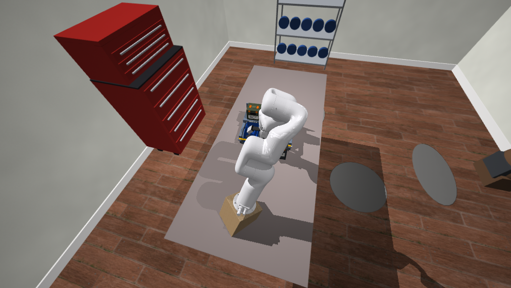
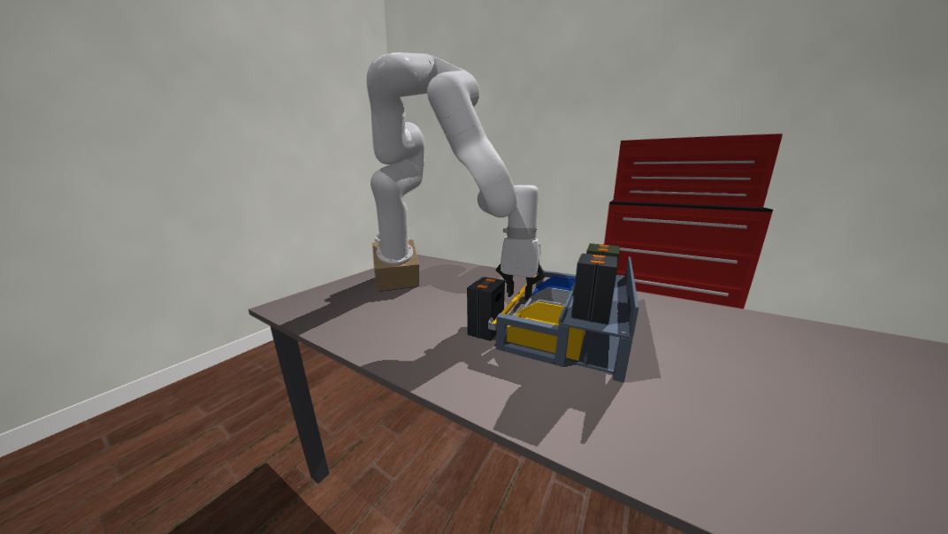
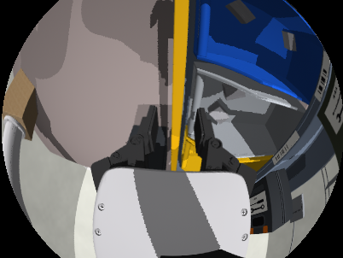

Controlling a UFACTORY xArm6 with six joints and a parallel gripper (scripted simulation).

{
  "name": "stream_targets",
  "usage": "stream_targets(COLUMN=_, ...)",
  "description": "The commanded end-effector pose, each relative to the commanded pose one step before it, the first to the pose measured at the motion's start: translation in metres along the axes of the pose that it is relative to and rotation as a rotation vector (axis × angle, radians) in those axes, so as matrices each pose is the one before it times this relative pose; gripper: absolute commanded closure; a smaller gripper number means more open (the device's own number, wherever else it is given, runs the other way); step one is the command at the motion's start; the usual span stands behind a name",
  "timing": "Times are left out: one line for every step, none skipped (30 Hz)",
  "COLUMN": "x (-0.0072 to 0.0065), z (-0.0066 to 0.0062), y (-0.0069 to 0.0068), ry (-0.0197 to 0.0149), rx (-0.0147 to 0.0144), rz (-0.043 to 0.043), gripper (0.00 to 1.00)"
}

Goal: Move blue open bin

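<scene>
- Currently my gripper (image 2: 519, 292) (image 3: 177, 116) hangs partly open, gripping nothing that I can see; the overhead view hides my fingertips.
- Between my fingers, seen from the wrist, runs a yellow bar (image 1: 241, 138) (image 2: 510, 308) (image 3: 180, 64); I can't tell whether I touch it.
- One finger is on the arm-base side of it, the other over the grey bin (image 2: 555, 295) (image 3: 252, 128).
- The blue open bin (image 1: 246, 129) (image 2: 557, 282) (image 3: 230, 38) lies to my left, beside the grey one, on the shelf (image 2: 561, 345) (image 3: 304, 128), loose parts (image 1: 250, 129) (image 3: 240, 11) inside.
- Its length seems to run back from the bar, which crosses its front, so I judge the bar must come away first.
- To my right sits the yellow bin (image 2: 540, 315) (image 3: 256, 161).
- Behind, a green case (image 1: 253, 108) (image 2: 602, 249) (image 3: 334, 111) and a tall black case (image 2: 594, 288) (image 3: 269, 205) limit my reach.
- Another black case (image 1: 283, 154) (image 2: 483, 311) stands on the table top (image 1: 214, 186) (image 2: 411, 345) (image 3: 98, 94), near the bar's right end.
</scene>
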State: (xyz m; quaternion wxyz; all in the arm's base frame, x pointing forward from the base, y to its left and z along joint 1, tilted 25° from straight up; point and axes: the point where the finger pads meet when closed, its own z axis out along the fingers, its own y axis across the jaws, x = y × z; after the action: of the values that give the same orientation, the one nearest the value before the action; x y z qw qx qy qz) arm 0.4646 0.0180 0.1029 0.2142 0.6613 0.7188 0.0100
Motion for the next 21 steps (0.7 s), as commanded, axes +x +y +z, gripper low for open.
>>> stream_targets(x=-0.00001, z=-0.00087, y=0.00136, ry=0.00029, rx=-0.00336, rz=0.00043, gripper=0.53)
stream_targets(x=0.0, z=-0.00014, y=0.00007, ry=0.00008, rx=-0.00014, rz=0.00003, gripper=1.0)
stream_targets(x=0.0, z=0.0, y=0.0, ry=0.0, rx=0.0, rz=0.0, gripper=1.0)
stream_targets(x=0.0, z=0.0, y=0.0, ry=0.0, rx=0.0, rz=0.0, gripper=1.0)
stream_targets(x=0.0, z=0.0, y=0.0, ry=0.0, rx=0.0, rz=0.0, gripper=1.0)
stream_targets(x=0.0, z=0.0, y=0.0, ry=0.0, rx=0.0, rz=0.0, gripper=1.0)
stream_targets(x=0.0, z=0.0, y=0.0, ry=0.0, rx=0.0, rz=0.0, gripper=1.0)
stream_targets(x=0.0, z=0.0, y=0.0, ry=0.0, rx=0.0, rz=0.0, gripper=1.0)
stream_targets(x=0.0, z=0.0, y=0.0, ry=0.0, rx=0.0, rz=0.0, gripper=1.0)
stream_targets(x=0.0, z=0.0, y=0.0, ry=0.0, rx=0.0, rz=0.0, gripper=1.0)
stream_targets(x=0.0, z=0.0, y=0.0, ry=0.0, rx=0.0, rz=0.0, gripper=1.0)
stream_targets(x=0.0, z=0.0, y=0.0, ry=0.0, rx=0.0, rz=0.0, gripper=1.0)
stream_targets(x=0.0, z=0.0, y=0.0, ry=0.0, rx=0.0, rz=0.0, gripper=1.0)
stream_targets(x=0.0, z=0.0, y=0.0, ry=0.0, rx=0.0, rz=0.0, gripper=1.0)
stream_targets(x=0.0, z=0.0, y=0.0, ry=0.0, rx=0.0, rz=0.0, gripper=1.0)
stream_targets(x=0.0, z=0.0, y=0.0, ry=0.0, rx=0.0, rz=0.0, gripper=1.0)
stream_targets(x=0.0, z=0.0, y=0.0, ry=0.0, rx=0.0, rz=0.0, gripper=1.0)
stream_targets(x=0.0, z=0.0, y=0.0, ry=0.0, rx=0.0, rz=0.0, gripper=1.0)
stream_targets(x=0.0, z=0.0, y=0.0, ry=0.00001, rx=-0.00001, rz=0.0, gripper=1.0)
stream_targets(x=0.0, z=0.0, y=0.0, ry=0.0, rx=0.0, rz=0.0, gripper=1.0)
stream_targets(x=0.0, z=0.0, y=0.0, ry=0.0, rx=0.0, rz=0.0, gripper=1.0)
